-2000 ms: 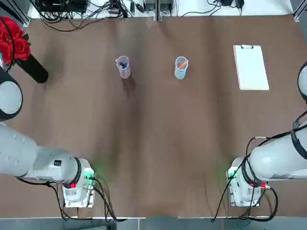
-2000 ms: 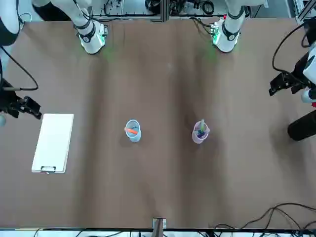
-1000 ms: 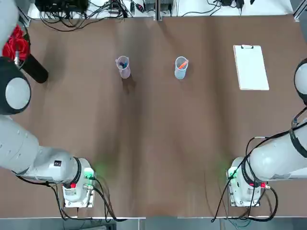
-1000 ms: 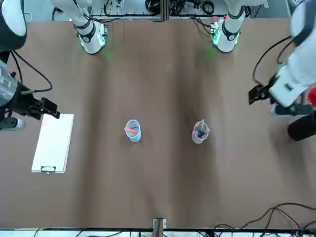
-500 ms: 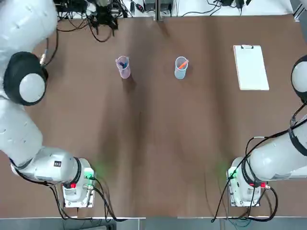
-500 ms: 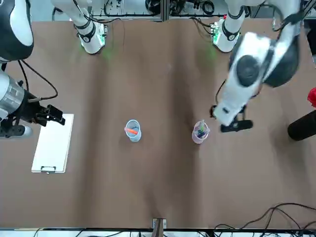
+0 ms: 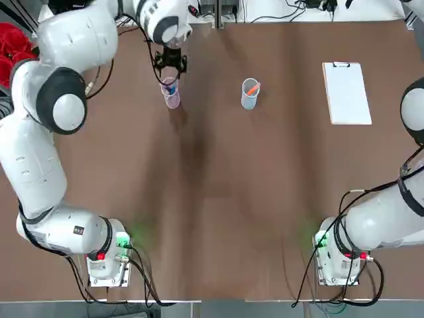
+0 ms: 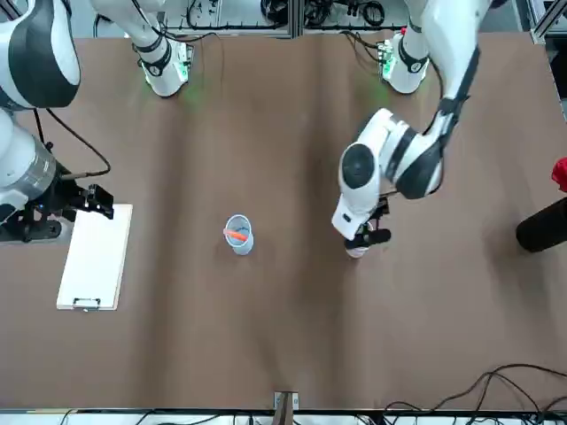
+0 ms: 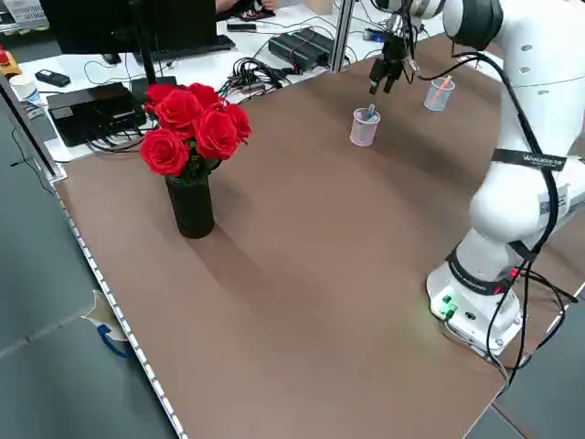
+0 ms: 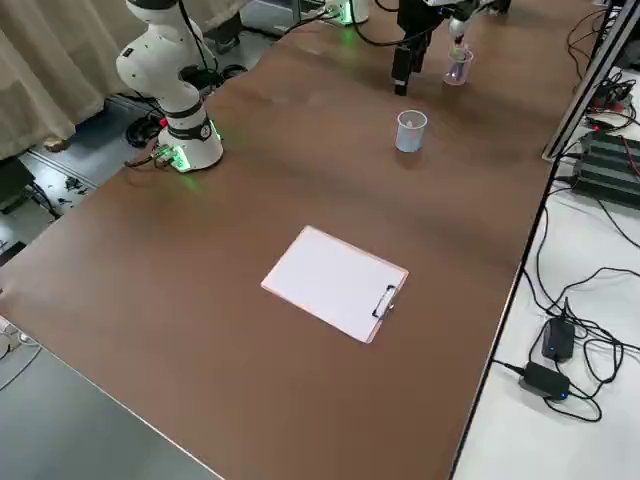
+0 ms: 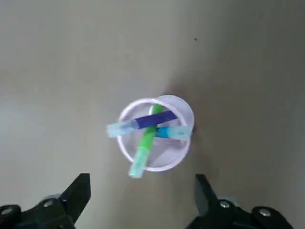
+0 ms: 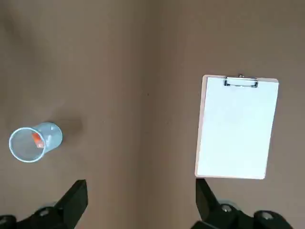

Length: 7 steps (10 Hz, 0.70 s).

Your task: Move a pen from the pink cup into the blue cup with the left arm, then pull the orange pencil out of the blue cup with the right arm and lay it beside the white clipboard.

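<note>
Three pens, seemingly, stand in one pink cup (image 11: 171, 151).

Around the pink cup (image 11: 164, 155), my left wrist view is soft: the pens (image 11: 147, 138) blur slightly and the table (image 11: 71, 71) looks hazy and grey. On one side of the cup I see a broad dark shadow. My top view is evenly bright, with soft shadow bands running near the cup.

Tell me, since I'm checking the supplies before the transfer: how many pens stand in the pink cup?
3 visible in the pink cup: a green, a purple and a blue, crossing one another.
</note>
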### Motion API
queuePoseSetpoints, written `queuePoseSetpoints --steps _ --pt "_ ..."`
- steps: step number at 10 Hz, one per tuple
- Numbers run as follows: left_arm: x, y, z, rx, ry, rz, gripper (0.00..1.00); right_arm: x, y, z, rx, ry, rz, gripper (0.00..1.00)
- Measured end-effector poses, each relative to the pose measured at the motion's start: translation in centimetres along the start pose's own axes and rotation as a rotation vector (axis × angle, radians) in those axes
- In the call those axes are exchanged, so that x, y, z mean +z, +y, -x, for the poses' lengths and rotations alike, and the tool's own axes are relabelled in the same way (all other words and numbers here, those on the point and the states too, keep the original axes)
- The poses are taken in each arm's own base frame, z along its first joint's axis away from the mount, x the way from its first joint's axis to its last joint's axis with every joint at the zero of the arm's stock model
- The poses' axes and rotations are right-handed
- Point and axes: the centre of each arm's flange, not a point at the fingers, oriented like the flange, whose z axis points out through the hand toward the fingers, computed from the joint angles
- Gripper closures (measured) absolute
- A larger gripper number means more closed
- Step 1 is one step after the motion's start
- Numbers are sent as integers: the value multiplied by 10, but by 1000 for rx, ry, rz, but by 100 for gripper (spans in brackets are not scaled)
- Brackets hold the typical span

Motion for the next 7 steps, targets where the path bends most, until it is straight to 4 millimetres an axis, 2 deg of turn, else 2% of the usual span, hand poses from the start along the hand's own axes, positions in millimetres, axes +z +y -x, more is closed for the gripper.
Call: queuePoseSetpoints --steps 1,2,3,5,7 --pt "9 10 0 -7 18 7 7 -1 2 1 3 -1 2 0" --pt "14 13 -2 -11 33 14 14 -1 2 1 3 0 3 0" --pt "18 14 -4 -4 48 7 16 -1 2 1 3 0 5 0" --pt "28 15 -8 15 80 -24 30 -1 6 1 9 0 7 0" --pt "34 23 -10 10 95 -4 32 -1 10 0 15 0 9 0"
